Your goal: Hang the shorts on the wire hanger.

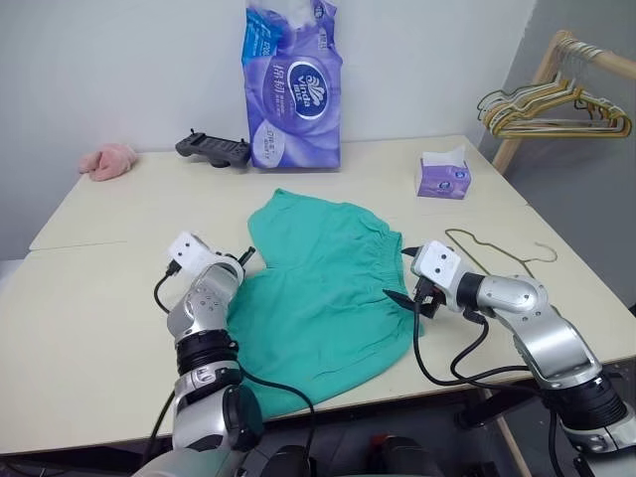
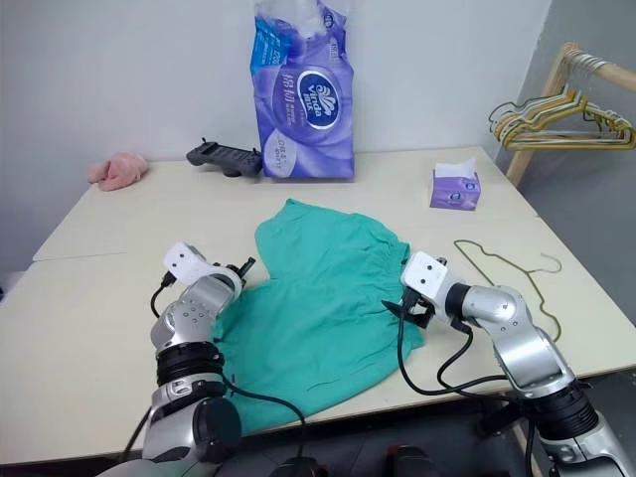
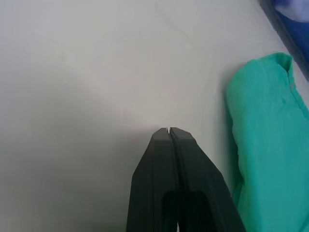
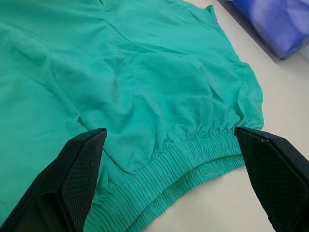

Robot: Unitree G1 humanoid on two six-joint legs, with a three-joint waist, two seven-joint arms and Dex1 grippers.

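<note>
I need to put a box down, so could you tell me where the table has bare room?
Bare: the table left of the shorts. Crowded: the back edge and around the wire hanger.

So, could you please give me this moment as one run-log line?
shorts: flat on table | hanger: on table, unused | left tool: shut, empty | right tool: open at waistband

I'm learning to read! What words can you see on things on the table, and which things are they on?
"Vinda": on the oval logo of the big purple tissue pack.
Other print on that pack: too small to read.
Print on the small purple tissue box: too blurred to read.
</note>
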